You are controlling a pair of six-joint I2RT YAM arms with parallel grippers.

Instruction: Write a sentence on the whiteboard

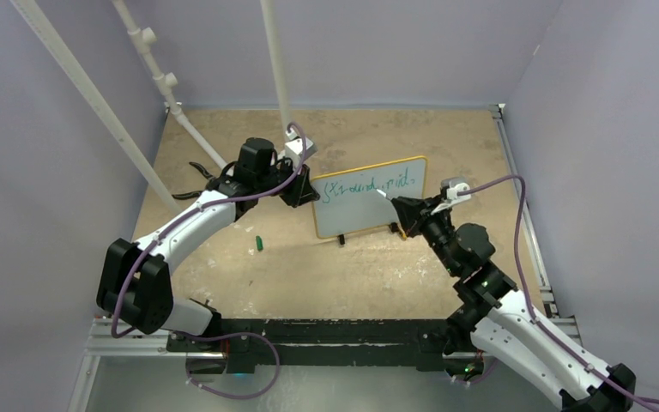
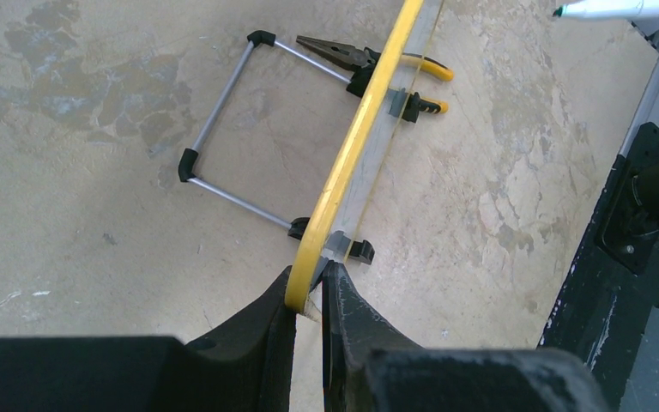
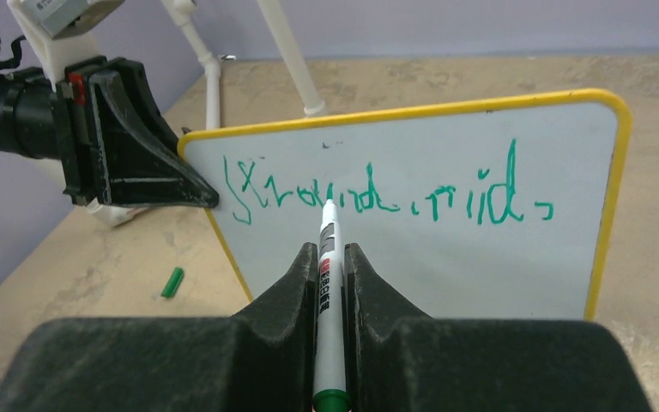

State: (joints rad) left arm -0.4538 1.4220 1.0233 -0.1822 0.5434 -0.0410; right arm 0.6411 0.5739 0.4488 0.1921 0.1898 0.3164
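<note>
The whiteboard stands upright on its black feet, its yellow frame edge-on in the left wrist view. One line of green handwriting, the sentence, crosses its upper part and also shows in the top view. My left gripper is shut on the board's left edge. My right gripper is shut on a white marker with a green end. The marker tip sits at the board face on the line of writing.
A green marker cap lies on the table left of the board, also in the right wrist view. Pliers lie behind the board. The board's wire stand props it. White pipes rise at the back.
</note>
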